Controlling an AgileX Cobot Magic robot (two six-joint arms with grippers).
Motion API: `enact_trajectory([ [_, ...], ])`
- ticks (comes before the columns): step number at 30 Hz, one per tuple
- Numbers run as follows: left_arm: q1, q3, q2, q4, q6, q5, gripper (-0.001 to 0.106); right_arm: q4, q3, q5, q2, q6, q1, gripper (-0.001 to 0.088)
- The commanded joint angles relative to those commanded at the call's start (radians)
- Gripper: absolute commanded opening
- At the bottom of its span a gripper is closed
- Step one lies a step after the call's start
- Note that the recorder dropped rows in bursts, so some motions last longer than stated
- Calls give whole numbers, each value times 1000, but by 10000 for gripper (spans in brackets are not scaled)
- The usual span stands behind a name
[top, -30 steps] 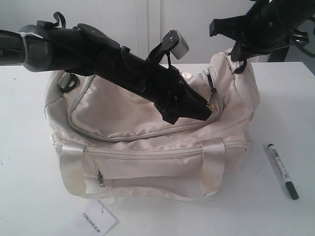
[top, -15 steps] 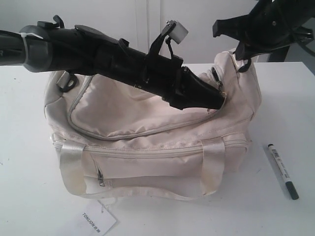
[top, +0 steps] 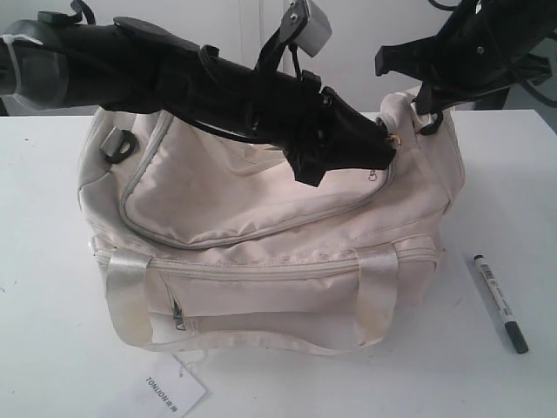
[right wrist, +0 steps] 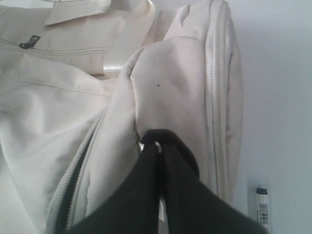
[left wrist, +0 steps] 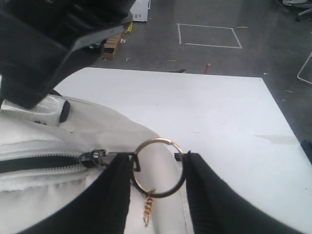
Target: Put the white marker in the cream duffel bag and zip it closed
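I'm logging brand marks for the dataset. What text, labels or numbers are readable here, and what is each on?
"TONLION": on the white tag lying at the front of the cream duffel bag; the small characters after it are too small to read.
Barcode and fine print on the white marker: too small to read in either view that shows it.
No other text is readable.

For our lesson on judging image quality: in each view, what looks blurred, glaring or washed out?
Exterior view: even light, glare on the shiny handles, faint shadow under the cream duffel bag. Left wrist view: gold ring fairly sharp, left gripper dark and blurred. Right wrist view: bag washed out, right gripper near-black, featureless.
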Motion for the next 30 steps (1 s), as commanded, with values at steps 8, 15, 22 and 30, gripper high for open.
enact_trajectory([
  [8, 0, 2, 0, 63, -3, 11, 0, 15, 0, 1, -9, 4, 0, 0],
  [15, 0, 2, 28, 71, -3, 27, 0, 25, 0, 7, -26, 4, 0, 0],
  [22, 0, 2, 79, 69, -7, 47, 0, 27, 0, 7, -28, 4, 0, 0],
  [30, -57, 2, 79, 64, -34, -1, 0, 27, 0, 7, -28, 4, 0, 0],
])
